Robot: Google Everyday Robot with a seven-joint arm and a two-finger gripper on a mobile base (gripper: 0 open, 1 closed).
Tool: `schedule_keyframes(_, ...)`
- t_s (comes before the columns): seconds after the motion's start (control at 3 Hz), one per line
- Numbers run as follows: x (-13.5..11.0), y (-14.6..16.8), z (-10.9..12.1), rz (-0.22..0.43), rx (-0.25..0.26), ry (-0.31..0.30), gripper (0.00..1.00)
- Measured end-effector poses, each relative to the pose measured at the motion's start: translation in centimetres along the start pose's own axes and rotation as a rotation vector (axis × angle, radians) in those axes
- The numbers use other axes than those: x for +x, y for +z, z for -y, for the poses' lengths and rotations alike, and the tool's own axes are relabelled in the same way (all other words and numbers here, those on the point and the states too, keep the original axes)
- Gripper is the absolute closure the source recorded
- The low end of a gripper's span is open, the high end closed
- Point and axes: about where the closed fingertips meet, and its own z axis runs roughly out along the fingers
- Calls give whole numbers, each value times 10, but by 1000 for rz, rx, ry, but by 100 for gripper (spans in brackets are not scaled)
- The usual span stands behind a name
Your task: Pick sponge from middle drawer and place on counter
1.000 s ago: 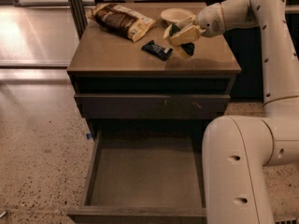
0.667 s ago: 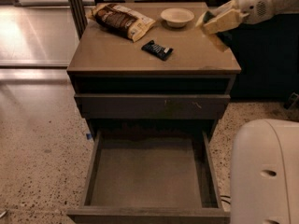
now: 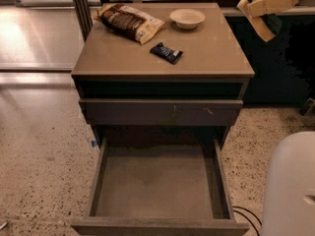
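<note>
Observed gripper clenched on the sponge, dark green showing beneath pale casing, hanging off the right rear corner of the counter; bare surface down and to the left of it, open middle drawer far below.

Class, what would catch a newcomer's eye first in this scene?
The drawer, pulled wide open at the bottom, draws the eye first. On the counter above it lie a snack bag, a bowl and a dark packet. The pincer hangs at the top right, past the counter's right edge.
</note>
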Motion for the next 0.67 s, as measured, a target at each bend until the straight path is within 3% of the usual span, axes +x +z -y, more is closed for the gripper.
schedule_keyframes(0.33, -30, 22, 4, 21, 22, -90, 100)
schedule_keyframes(0.67, -54, 59, -3, 38, -21, -188, 100)
